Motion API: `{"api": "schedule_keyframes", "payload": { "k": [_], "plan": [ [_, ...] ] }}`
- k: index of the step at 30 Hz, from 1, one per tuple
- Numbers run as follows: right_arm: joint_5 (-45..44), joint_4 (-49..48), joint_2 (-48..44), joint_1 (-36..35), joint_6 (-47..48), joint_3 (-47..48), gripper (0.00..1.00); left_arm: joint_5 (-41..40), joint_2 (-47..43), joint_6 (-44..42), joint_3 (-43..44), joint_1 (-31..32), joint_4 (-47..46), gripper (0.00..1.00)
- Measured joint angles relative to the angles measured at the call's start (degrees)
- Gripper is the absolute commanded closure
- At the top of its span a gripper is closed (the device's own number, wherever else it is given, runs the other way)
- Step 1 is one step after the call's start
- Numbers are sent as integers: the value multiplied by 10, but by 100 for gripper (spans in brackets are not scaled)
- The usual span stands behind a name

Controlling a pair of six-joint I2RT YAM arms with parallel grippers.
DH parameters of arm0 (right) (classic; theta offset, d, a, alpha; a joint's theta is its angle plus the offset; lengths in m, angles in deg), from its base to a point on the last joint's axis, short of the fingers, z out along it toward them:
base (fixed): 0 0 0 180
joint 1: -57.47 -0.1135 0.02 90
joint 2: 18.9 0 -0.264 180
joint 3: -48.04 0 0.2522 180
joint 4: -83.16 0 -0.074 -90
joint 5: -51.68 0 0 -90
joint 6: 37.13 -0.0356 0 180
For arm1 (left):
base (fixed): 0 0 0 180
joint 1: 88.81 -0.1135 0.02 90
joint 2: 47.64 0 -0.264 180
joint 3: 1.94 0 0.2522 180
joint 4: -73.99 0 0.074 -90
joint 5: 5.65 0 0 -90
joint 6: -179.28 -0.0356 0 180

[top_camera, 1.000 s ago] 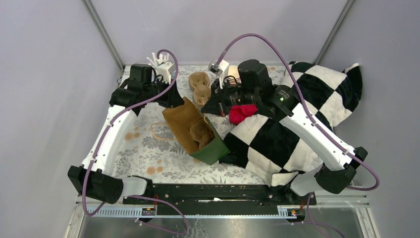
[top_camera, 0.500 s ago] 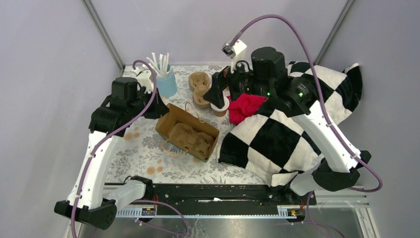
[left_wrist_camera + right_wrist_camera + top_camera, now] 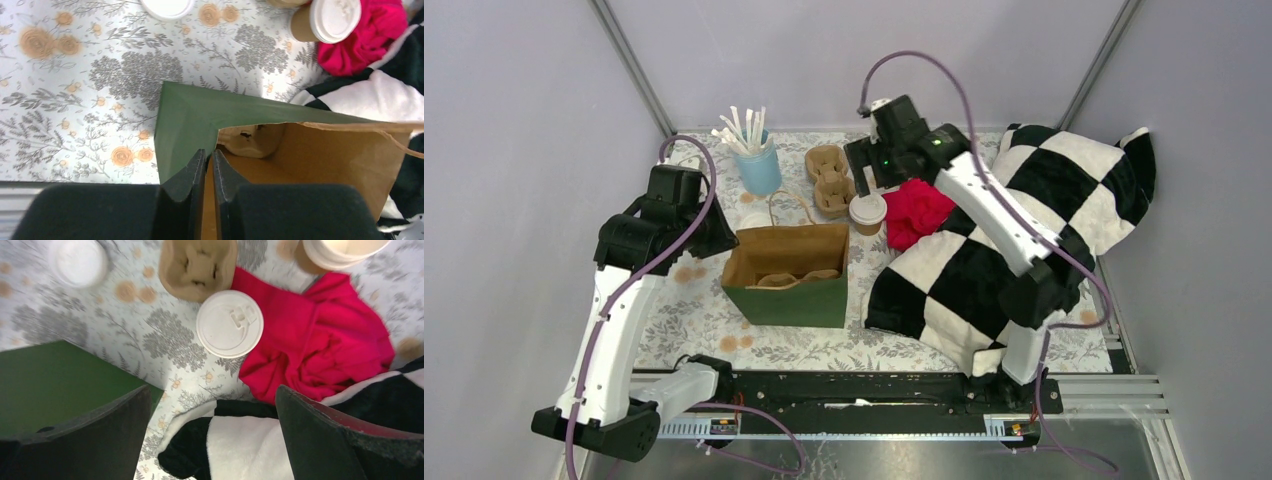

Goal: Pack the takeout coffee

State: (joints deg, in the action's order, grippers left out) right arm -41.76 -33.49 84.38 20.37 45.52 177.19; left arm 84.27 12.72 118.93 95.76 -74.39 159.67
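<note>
1. The takeout coffee (image 3: pixel 867 212) stands upright and lidded on the worktop (image 3: pixel 704 310), between the paper bag (image 3: pixel 784 295) and a red cloth (image 3: pixel 921 210), not yet packed.
2. The right hand (image 3: pixel 212 390) hovers right above it, fingers spread wide and empty; the step looks like the reach for the cup.
3. The left hand (image 3: pixel 208 155) is pinched closed on the bag's rim, holding its mouth open.
4. Next move: descend, close on the cup wall below the lid, lift it level and lower it into the bag.
5. Count: one lidded coffee, one bag, one pulp carrier (image 3: pixel 829 180) on the worktop, a second carrier (image 3: pixel 789 279) inside the bag, one loose lid (image 3: pixel 77 262), one blue cup (image 3: pixel 761 172) of white sticks.

The floral-clothed table (image 3: pixel 696 308) bears a green bag (image 3: pixel 789 300), lidded coffee cup (image 3: pixel 867 211), cardboard carrier (image 3: pixel 829 180), red cloth (image 3: pixel 921 208) and checkered blanket (image 3: pixel 936 298).
</note>
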Motion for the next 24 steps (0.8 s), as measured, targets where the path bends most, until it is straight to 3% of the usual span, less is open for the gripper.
{"api": "schedule_keyframes", "payload": {
  "k": [7, 17, 24],
  "plan": [
    [0, 15, 93, 0, -18, -2, 0, -59, 0, 22, 0, 0, 30, 71],
    [-45, -15, 185, 0, 9, 42, 0, -70, 21, -2, 32, 0, 49, 55],
    [-61, -18, 236, 0, 16, 51, 4, -57, 26, -29, 53, 0, 47, 52]
  ]
}}
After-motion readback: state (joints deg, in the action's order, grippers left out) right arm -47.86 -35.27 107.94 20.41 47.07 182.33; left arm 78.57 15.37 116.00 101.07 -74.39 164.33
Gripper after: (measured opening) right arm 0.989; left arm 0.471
